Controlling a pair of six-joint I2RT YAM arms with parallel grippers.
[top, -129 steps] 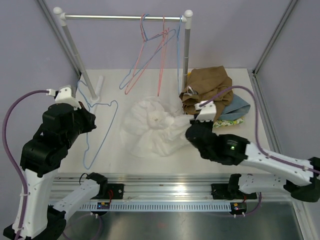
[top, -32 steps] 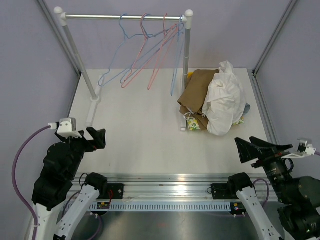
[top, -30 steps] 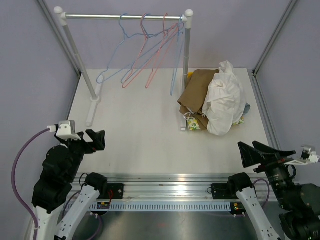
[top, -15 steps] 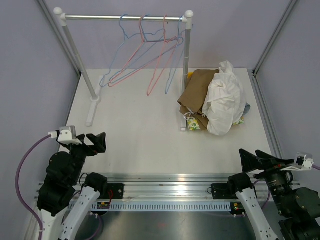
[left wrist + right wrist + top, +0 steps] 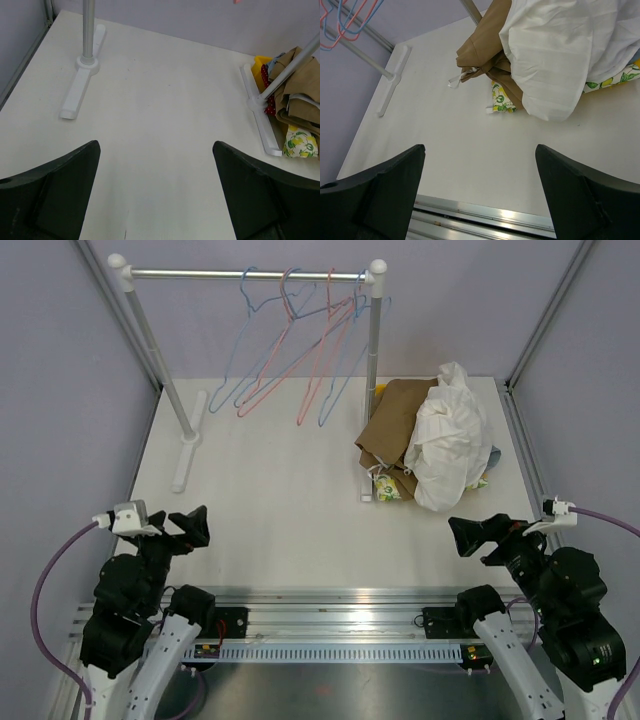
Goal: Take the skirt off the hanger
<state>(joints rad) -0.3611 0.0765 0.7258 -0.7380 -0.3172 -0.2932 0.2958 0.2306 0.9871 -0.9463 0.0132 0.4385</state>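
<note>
The white skirt lies crumpled on top of the clothes pile at the right of the table, off any hanger; the right wrist view shows it too. Several bare blue and pink wire hangers hang from the rail. My left gripper is pulled back to the near left edge, open and holding nothing. Over the near right edge, my right gripper also stands open and holds nothing.
A brown garment and a lemon-print cloth lie under the skirt. The rack's white feet rest on the table, its posts rising at left and centre right. A metal rail runs along the table's near edge.
The skirt went from mid-table onto the right pile, and the blue hanger from my left gripper onto the rail. In the last second the hangers swing and the right gripper shifts left.
</note>
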